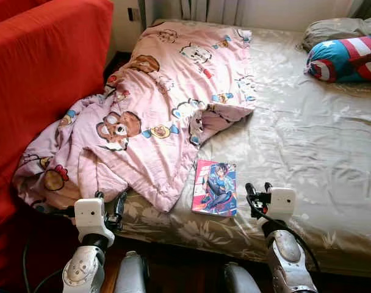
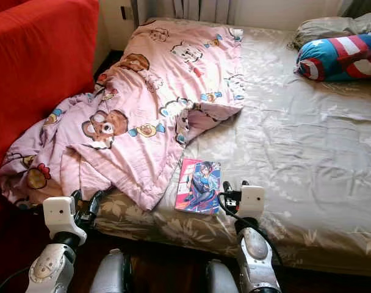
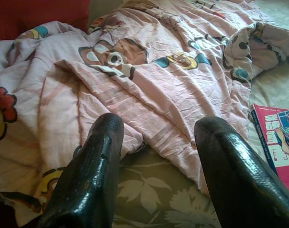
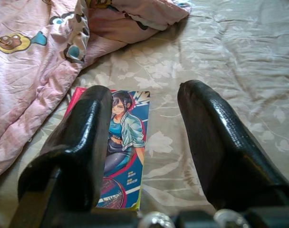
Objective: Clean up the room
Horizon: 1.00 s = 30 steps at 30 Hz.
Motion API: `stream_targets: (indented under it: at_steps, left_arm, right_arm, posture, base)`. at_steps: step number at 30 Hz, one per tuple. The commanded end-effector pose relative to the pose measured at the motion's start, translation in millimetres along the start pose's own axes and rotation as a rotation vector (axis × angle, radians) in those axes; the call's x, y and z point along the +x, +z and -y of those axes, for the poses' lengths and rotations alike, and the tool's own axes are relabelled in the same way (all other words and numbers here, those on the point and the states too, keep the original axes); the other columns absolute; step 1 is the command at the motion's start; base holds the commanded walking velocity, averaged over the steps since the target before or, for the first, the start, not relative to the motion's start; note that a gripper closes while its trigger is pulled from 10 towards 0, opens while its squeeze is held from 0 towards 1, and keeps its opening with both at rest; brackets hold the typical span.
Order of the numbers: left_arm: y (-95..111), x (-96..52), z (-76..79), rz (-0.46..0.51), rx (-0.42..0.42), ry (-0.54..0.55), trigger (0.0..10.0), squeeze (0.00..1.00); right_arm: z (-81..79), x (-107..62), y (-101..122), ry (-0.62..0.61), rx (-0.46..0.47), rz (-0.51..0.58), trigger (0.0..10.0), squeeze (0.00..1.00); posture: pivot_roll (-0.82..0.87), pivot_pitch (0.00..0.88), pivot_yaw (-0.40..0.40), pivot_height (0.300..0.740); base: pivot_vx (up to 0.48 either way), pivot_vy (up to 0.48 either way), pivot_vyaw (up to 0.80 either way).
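Observation:
A crumpled pink cartoon blanket [image 1: 155, 104] lies across the left half of the bed, one corner hanging over the near edge. A comic book [image 1: 216, 187] with a blue-clad figure on its cover lies flat on the beige floral sheet [image 1: 307, 140], close to the near edge. My right gripper [image 1: 259, 190] is open just right of the book; in the right wrist view the book [image 4: 123, 137] sits under the gripper [image 4: 147, 91]. My left gripper [image 1: 112, 204] is open at the bed's edge, facing the blanket [image 3: 149, 76], with nothing between its fingers [image 3: 94, 161].
A red sofa [image 1: 39, 73] stands tight against the bed's left side. A round shield-patterned pillow [image 1: 344, 59] and a grey pillow [image 1: 338, 27] lie at the far right. Curtains hang behind the bed's head. Dark wooden floor runs below the near edge.

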<state>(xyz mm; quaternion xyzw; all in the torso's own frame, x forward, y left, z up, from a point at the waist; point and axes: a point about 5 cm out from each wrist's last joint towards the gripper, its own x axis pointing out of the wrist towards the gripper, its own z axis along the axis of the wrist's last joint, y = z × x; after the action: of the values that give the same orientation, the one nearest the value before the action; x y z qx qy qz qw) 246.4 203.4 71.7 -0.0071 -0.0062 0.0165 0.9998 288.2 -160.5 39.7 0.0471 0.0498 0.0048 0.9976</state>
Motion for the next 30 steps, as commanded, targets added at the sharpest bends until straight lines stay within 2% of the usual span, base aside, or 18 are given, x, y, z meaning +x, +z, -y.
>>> stream_targets:
  at_steps: [1,5,8,30]
  left_arm:
    - [-2.4,-3.1,-0.2,-0.017,0.0,-0.001,10.0,0.0]
    - [-2.5,-3.2,-0.1,-0.018,0.001,-0.003,10.0,0.0]
    - [-2.4,-3.5,-1.2,-0.019,0.003,-0.002,10.0,0.0]
    - [-4.7,-3.0,2.4,-0.04,0.004,-0.022,10.0,0.0]
  right_arm:
    - [2.8,-2.1,-4.1,-0.013,0.002,-0.018,10.0,0.0]
    - [3.4,-1.6,-6.8,-0.018,-0.003,-0.042,10.0,0.0]
    - [2.2,-1.8,-7.4,-0.017,-0.006,-0.039,10.0,0.0]
    - [-3.3,-3.3,-10.5,0.011,-0.007,-0.038,10.0,0.0]
  posture:
    - [0.05,0.164,-0.052,0.64]
    - [0.05,0.164,-0.052,0.64]
    - [0.05,0.167,-0.049,0.62]
    - [0.06,0.168,-0.045,0.62]
  base:
    - [0.0,0.0,0.0]
    - [0.0,0.0,0.0]
    - [0.0,0.0,0.0]
    - [0.0,0.0,0.0]
